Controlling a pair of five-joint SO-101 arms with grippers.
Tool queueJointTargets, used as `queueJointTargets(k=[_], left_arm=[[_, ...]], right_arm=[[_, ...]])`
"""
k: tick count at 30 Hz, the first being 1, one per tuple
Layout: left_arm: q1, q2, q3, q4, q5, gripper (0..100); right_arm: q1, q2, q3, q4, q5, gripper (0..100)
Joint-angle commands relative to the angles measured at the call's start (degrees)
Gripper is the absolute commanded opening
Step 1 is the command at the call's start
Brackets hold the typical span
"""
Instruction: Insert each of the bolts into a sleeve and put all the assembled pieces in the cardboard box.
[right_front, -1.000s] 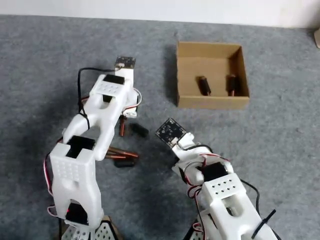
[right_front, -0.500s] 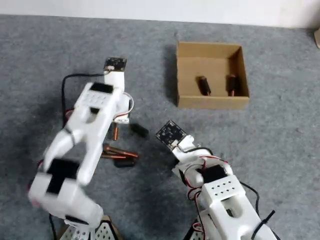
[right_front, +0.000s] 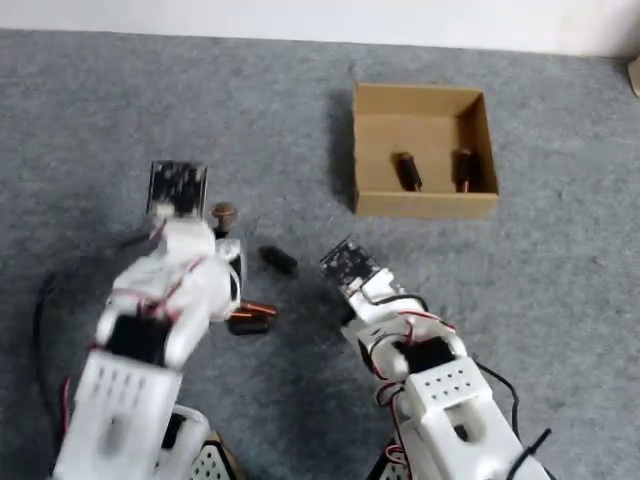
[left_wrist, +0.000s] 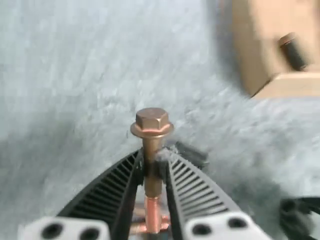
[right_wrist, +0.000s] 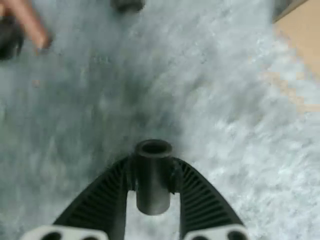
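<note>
**Left pincer** (left_wrist: 152, 156) is closed on the shank of a copper-coloured bolt (left_wrist: 151, 125), whose hexagonal head projects beyond its tips. **Right pincer** (right_wrist: 152, 165) is clamped round a dark sleeve (right_wrist: 152, 192), whose open bore faces away from the pincer. Both parts look rigid, small and light. The smooth shank may pivot, so a mid-shank hold seems soundest, and the sleeve is best gripped across its wall. The cardboard box (right_front: 425, 205) lies ahead of the right pincer and holds two assembled pieces (right_front: 408, 171). A loose sleeve (right_front: 278, 261) rests on the surface (right_front: 560, 300) between the two pincers. The bolt's far end shows between the fingers. Further parts (right_front: 250, 318) beside the left arm are partly covered, so their number is uncertain.
</note>
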Motion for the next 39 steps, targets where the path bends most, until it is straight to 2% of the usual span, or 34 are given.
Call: queueJointTargets(k=[1,7,10,13,16,18,22,24,33,39], left_arm=[[1.8,-14.02,0.57,-2.37,0.0,0],[1.98,-17.98,-0.04,-2.73,0.0,0],[4.79,-17.98,-2.95,-2.73,0.09,0],[9.45,-17.98,-6.2,-2.73,1.49,0],[13.49,-17.89,-5.85,-5.01,9.85,1],[14.64,-17.89,-2.95,-11.78,12.75,1],[14.73,-17.98,5.93,-27.87,11.25,1],[14.99,-18.07,9.71,-32.0,11.16,1],[15.08,-18.42,13.67,-31.38,11.25,1],[17.8,-18.51,12.79,-26.81,11.34,1]], right_arm=[[-1.8,-10.24,-0.04,-2.24,-5.89,0.5],[-6.73,-36.62,4.35,6.37,-11.25,0.5],[-7.25,-50.77,4.88,9.27,-13.45,0.5],[-7.25,-47.34,4.44,10.07,-15.12,0.5],[-7.69,-46.37,4.53,9.8,-17.41,0.5],[-10.42,-48.66,4.44,9.8,-18.11,0.5],[-16.13,-49.45,4.26,9.8,-17.41,0.5],[-17.63,-49.36,4.53,9.8,-17.41,0.5],[-17.36,-49.45,4.88,9.8,-17.41,0.5],[-11.82,-49.45,5.05,9.8,-17.32,0.5]])
